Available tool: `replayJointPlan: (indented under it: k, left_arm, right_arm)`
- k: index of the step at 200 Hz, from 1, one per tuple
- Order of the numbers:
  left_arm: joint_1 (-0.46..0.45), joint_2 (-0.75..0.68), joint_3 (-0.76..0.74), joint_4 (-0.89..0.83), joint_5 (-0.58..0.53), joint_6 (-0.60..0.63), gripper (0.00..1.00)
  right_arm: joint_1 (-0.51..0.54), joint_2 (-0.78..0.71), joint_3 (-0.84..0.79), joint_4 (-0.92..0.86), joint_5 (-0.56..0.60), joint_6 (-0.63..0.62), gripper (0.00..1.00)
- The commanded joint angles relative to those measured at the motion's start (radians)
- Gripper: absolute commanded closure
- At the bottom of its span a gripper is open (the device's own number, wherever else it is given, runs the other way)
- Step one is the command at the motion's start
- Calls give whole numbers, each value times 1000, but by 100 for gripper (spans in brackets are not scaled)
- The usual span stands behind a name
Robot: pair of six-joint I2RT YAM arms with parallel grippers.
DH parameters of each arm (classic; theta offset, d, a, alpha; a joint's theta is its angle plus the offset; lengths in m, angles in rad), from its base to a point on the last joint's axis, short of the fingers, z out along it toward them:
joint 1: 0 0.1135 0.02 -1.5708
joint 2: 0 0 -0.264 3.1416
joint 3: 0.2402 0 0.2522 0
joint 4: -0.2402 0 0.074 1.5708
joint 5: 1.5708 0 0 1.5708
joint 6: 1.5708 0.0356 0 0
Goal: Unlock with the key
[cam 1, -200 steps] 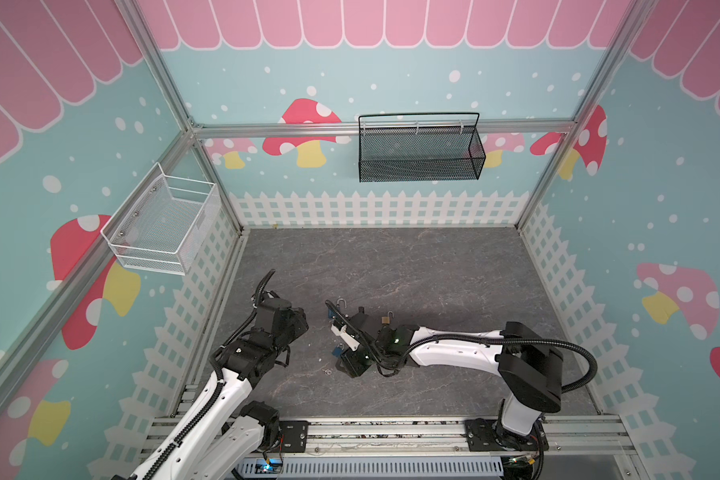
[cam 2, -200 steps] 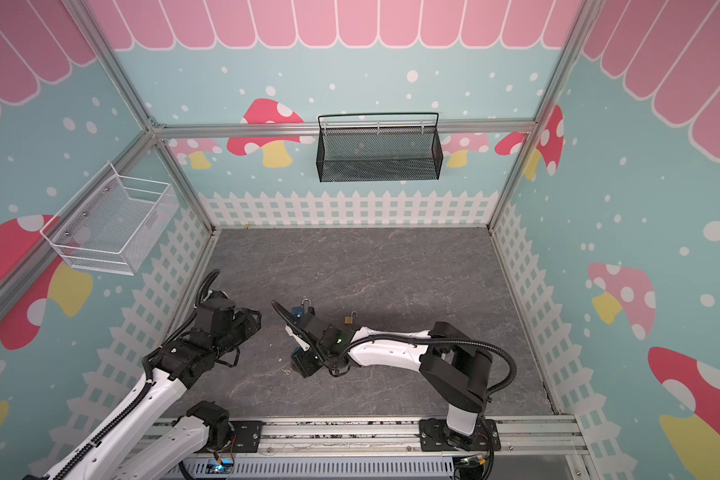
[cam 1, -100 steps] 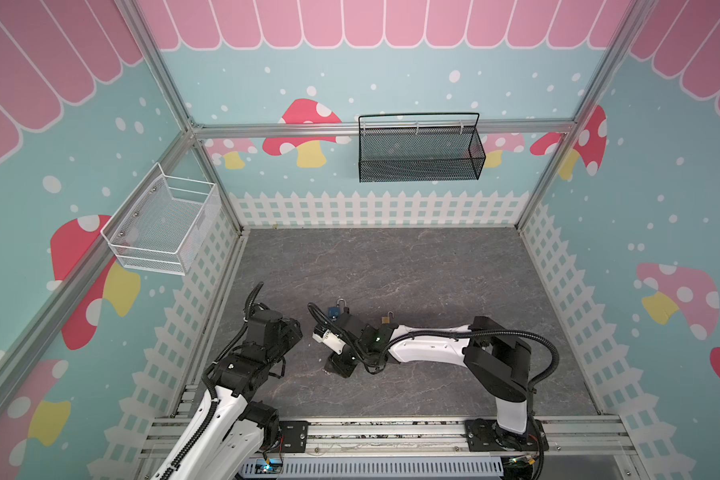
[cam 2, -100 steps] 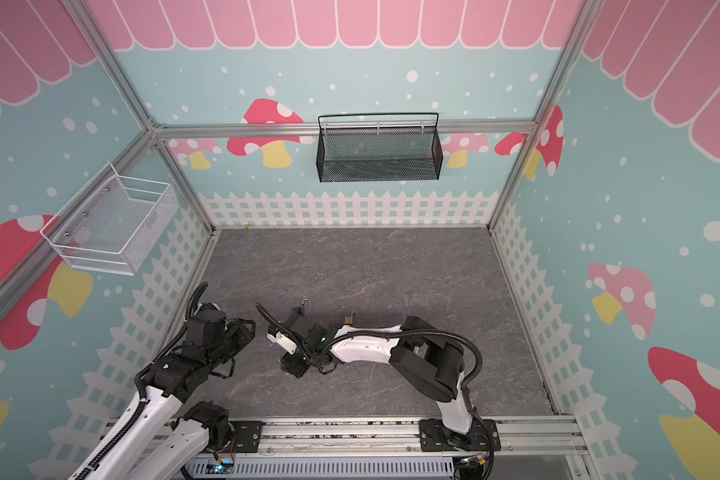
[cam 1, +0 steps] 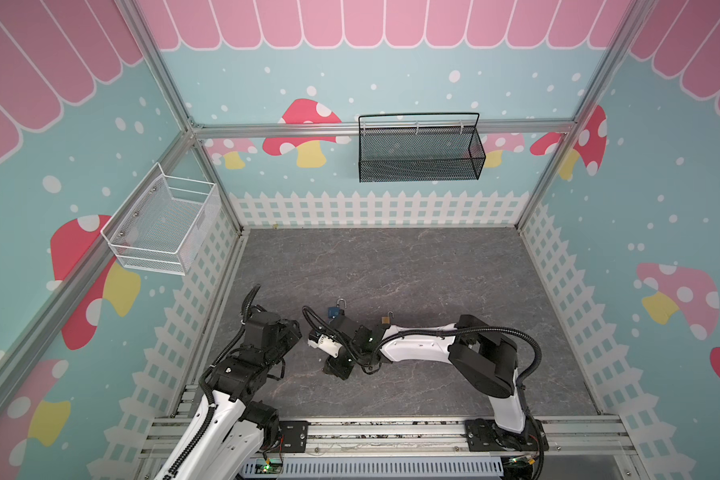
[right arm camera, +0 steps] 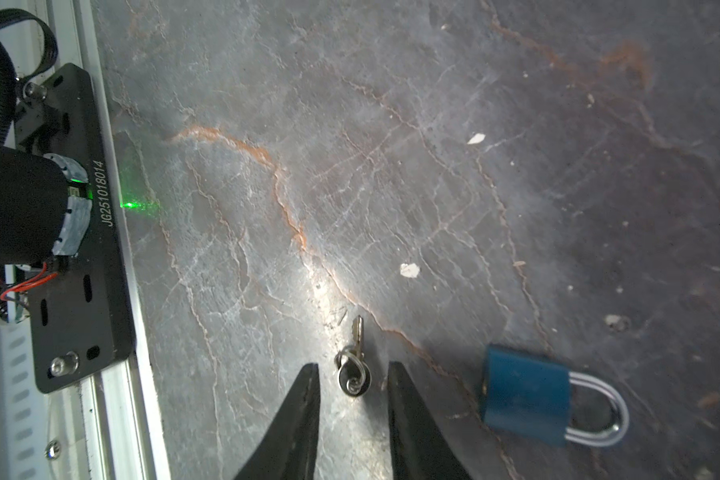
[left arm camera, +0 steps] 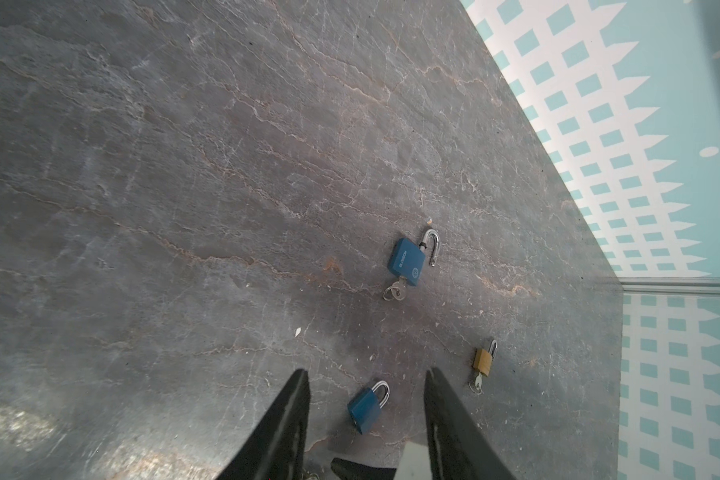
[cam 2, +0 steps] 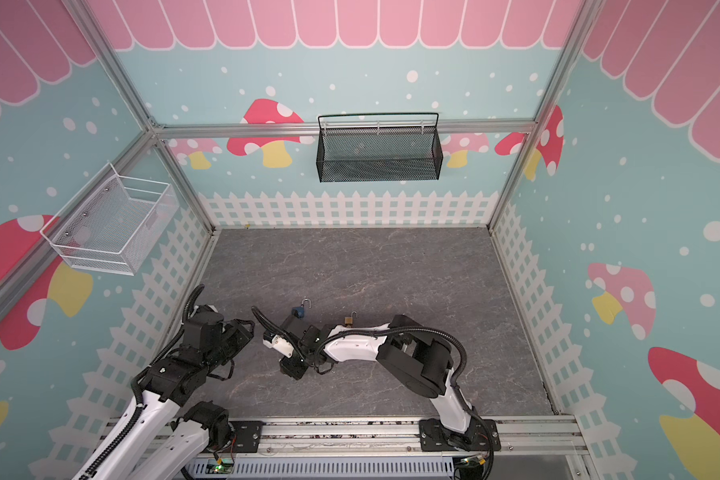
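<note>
Between the parted jaws of the right gripper (right arm camera: pixel 353 365), low over the grey stone-patterned tabletop (right arm camera: pixel 350 166), lies the small silver key (right arm camera: pixel 356 349) on its ring. A gap shows on either side, and neither finger touches it. Just beside one finger rests a shut blue padlock (right arm camera: pixel 524 401). Further off, the left gripper (left arm camera: pixel 366 370) hovers with its jaws spread, holding nothing.

Loose key (right arm camera: pixel 353 362) near shut blue padlock (right arm camera: pixel 524 401)

Grey stone floor (cam 1: pixel 391 266), mushroom-print walls (cam 1: pixel 267 75)
</note>
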Motion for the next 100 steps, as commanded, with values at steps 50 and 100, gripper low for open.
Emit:
replayJointPlan:
  k: [50, 100]
  left_arm:
    - [8, -16, -21, -18, -19, -33, 55]
    - [9, -26, -20, -19, -29, -39, 55]
  right_arm:
    - [7, 52, 23, -11, -12, -48, 74]
    - [6, 70, 0, -12, -10, -63, 79]
